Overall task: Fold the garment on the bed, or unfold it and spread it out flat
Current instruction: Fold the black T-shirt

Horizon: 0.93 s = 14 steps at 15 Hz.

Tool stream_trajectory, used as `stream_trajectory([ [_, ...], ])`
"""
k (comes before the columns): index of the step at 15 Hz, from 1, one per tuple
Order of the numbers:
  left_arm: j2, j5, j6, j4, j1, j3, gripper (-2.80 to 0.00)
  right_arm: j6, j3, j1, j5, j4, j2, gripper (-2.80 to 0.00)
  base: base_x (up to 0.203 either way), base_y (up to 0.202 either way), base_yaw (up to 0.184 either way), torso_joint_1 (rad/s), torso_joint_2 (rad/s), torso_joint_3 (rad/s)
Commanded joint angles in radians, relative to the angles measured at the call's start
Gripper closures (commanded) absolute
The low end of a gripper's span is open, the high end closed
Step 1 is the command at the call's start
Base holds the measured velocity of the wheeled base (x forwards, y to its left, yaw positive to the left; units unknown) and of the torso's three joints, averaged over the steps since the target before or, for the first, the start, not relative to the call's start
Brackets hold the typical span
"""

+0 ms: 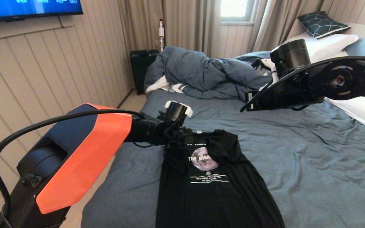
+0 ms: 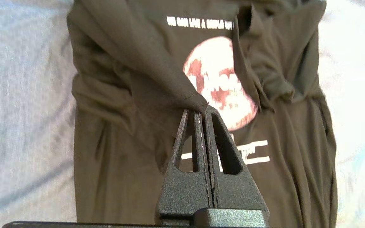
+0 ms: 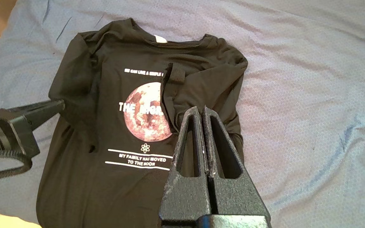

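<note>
head view high, wrists closer, sharing garment (image 1: 214,177)

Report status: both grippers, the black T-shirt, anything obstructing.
Left gripper shut on black moon-print T-shirt sleeve. Right gripper shut, empty, above it. Both sleeves folded inward. No obstruction.

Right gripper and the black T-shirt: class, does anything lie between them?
Nothing visible does. The right gripper hangs shut above the T-shirt, with only air between. The left gripper already pinches its sleeve.

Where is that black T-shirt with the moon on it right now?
In the head view the black T-shirt lies print-up on the near, left part of the bed, well short of the bunched duvet, with the left gripper at its shoulder.
</note>
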Motion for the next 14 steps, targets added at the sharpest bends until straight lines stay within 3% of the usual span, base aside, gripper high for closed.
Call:
stream_trajectory([
  [1, 0.004, 0.001, -0.01, 0.063, -0.001, -0.05, 0.0, 0.0, 0.0, 0.001, 0.0, 0.001, 0.0, 0.0, 0.0, 0.0, 0.0, 0.0, 0.0, -0.101],
  [10, -0.042, 0.001, -0.004, 0.111, -0.001, -0.076, 0.0, 0.0, 0.0, 0.001, -0.002, 0.001, 0.0, 0.0, 0.0, 0.0, 0.0, 0.005, 0.0, -0.184],
  [14, -0.061, 0.005, -0.006, 0.073, 0.013, -0.074, 0.0, 0.0, -0.002, -0.001, -0.002, 0.001, -0.003, 0.0, 0.0, 0.0, 0.0, 0.006, 0.0, -0.129],
])
